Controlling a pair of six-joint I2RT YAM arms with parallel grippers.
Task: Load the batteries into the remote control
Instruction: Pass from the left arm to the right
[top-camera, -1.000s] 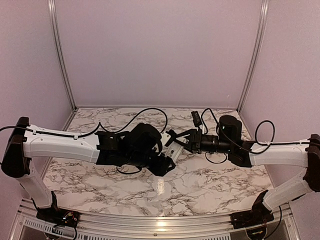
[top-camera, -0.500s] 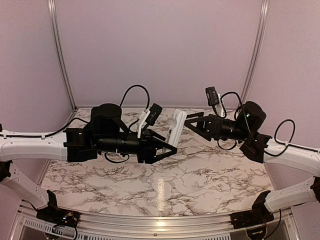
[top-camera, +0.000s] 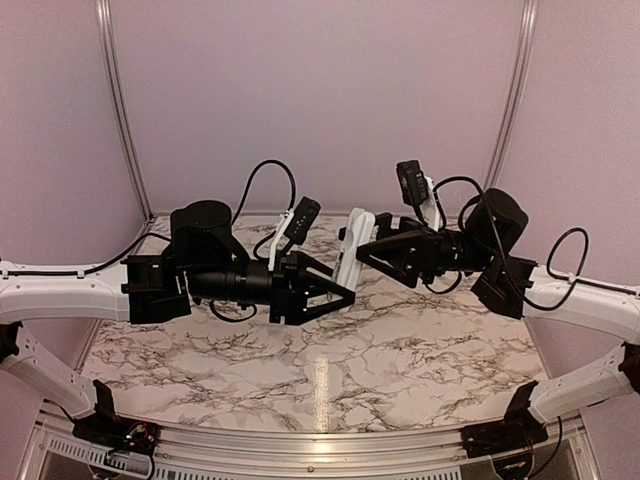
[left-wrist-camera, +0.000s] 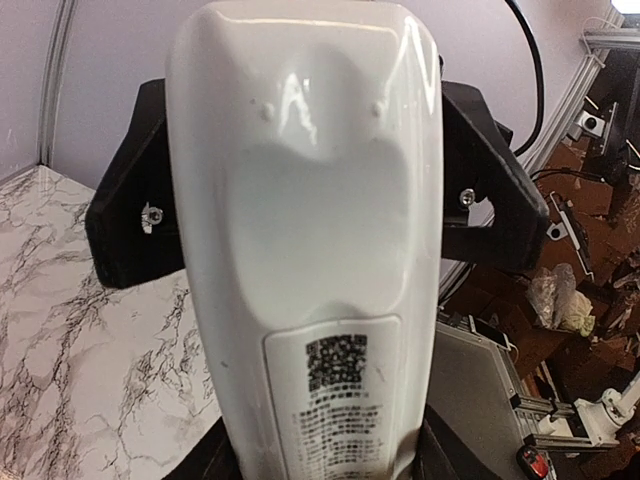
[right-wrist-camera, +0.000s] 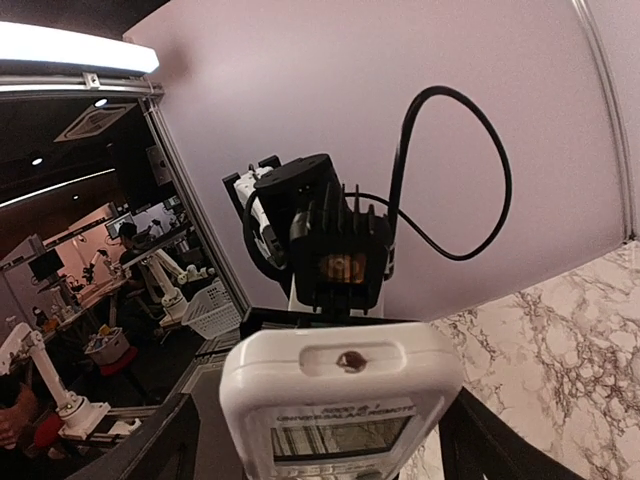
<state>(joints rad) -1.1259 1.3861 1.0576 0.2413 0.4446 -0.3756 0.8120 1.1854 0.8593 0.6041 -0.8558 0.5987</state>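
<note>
The remote control (top-camera: 352, 250) is white and held upright in the air above the table's middle. My left gripper (top-camera: 340, 284) is shut on its lower end. The left wrist view shows its back (left-wrist-camera: 305, 250) with a labelled panel, my own gripper (left-wrist-camera: 325, 465) at the bottom. My right gripper (top-camera: 364, 250) is open, with its fingers (left-wrist-camera: 130, 210) straddling the remote's top end. The right wrist view shows the screen end (right-wrist-camera: 340, 400) between my gripper (right-wrist-camera: 325, 455). The batteries are not in view.
The marble table (top-camera: 400, 350) lies below both raised arms. Purple walls and metal corner posts (top-camera: 505, 110) close in the back and sides. The left arm's wrist camera (right-wrist-camera: 340, 240) faces the right wrist closely. Loose cables (top-camera: 265, 180) loop above both wrists.
Both arms rose from near the table, the left carrying the remote upright. In the last half second the right gripper moved left until its open fingers came around the remote's top.
</note>
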